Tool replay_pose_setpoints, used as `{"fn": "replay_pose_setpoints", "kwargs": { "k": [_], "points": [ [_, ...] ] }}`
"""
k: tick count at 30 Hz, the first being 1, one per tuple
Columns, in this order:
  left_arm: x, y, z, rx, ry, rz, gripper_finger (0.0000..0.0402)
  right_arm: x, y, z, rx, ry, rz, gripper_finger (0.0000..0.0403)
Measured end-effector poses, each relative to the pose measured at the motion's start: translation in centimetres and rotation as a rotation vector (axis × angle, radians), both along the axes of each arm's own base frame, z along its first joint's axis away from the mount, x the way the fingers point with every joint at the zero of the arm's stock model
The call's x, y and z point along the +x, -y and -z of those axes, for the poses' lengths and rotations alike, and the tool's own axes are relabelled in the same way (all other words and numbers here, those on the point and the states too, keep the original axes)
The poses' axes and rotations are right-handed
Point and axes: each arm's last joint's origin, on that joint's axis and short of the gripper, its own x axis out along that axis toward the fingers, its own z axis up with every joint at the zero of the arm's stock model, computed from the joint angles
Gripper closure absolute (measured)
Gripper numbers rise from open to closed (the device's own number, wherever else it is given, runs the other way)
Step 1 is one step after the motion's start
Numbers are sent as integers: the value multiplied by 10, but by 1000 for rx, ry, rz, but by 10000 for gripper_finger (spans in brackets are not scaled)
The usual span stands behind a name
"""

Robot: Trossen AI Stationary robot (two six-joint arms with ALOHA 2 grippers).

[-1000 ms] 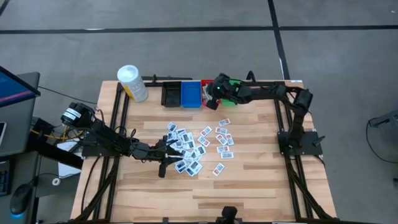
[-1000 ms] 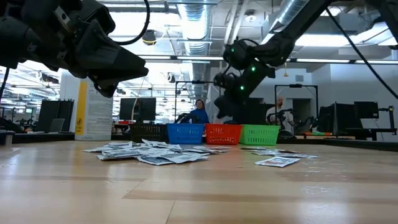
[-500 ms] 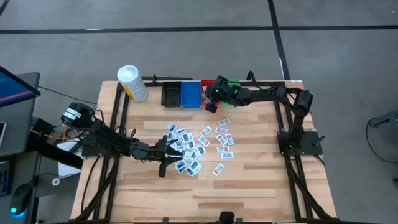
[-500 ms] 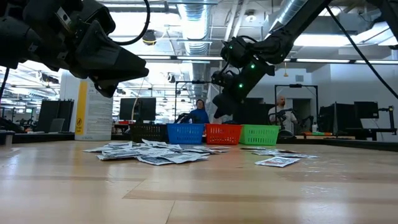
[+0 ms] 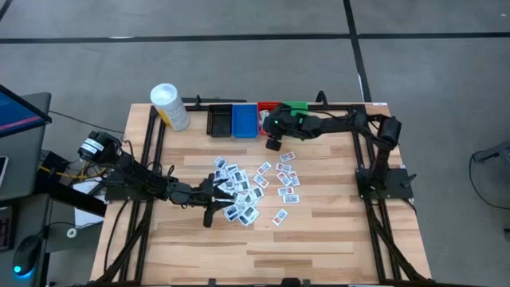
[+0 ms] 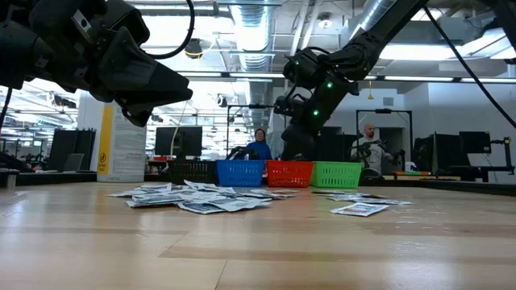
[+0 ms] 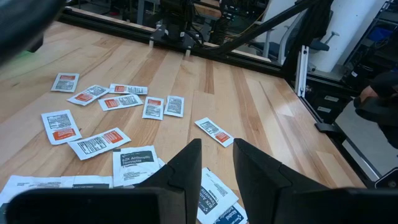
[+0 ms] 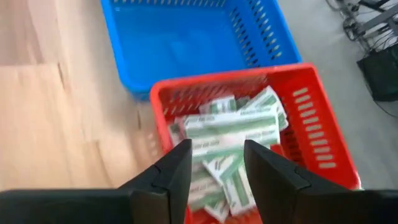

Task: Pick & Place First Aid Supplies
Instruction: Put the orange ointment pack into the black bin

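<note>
Because the bins stand in a row at the far edge of the bench (image 5: pixel 319 231), the right tool (image 8: pixel 214 165) has to reach away from the loose pile to sort; it hangs over the red bin (image 8: pixel 323 134), and its two fingers stand apart with nothing between them. Green-and-white packets (image 8: pixel 227 127) lie heaped in that bin, directly under the gap, which suggests a packet has just been let go there. The blue bin (image 8: pixel 186 43) beside it shows no contents in the right wrist view.

The remaining first aid supplies (image 5: pixel 251 190) lie scattered flat near the middle of the bench, some overlapping, well apart from the bins. Their flatness means each must be pinched from the surface.

The left tool (image 7: pixel 216 165) hovers low at the near-left edge of that scatter, fingers slightly apart and empty, pointed at the packets. It appears staged for a pick while the right arm clears the bins.
</note>
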Motion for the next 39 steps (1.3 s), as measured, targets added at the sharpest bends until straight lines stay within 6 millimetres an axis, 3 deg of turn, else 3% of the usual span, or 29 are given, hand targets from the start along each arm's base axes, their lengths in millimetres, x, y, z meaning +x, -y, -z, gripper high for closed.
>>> {"fn": "replay_pose_setpoints", "kwargs": {
  "k": [7, 13, 19, 25, 32, 39],
  "points": [
    [0, 0, 0, -4, 0, -1, 309, -17, -22, -31, 75, 27, -17, 275],
    [0, 0, 0, -3, 0, -1, 309, -61, -66, -46, 159, 117, -89, 280],
    [0, -1, 0, 8, 1, -14, 309, -114, -112, -31, 239, 226, -108, 280],
    [0, -2, 0, 11, -1, -18, 309, -143, -148, -2, 287, 292, -222, 280],
    [1, -3, 0, 23, 3, -58, 309, -147, -145, 10, 71, 240, -197, 280],
    [3, -9, 0, 178, 3, -65, 309, -134, -124, 18, 38, 292, -113, 280]
  ]
}}
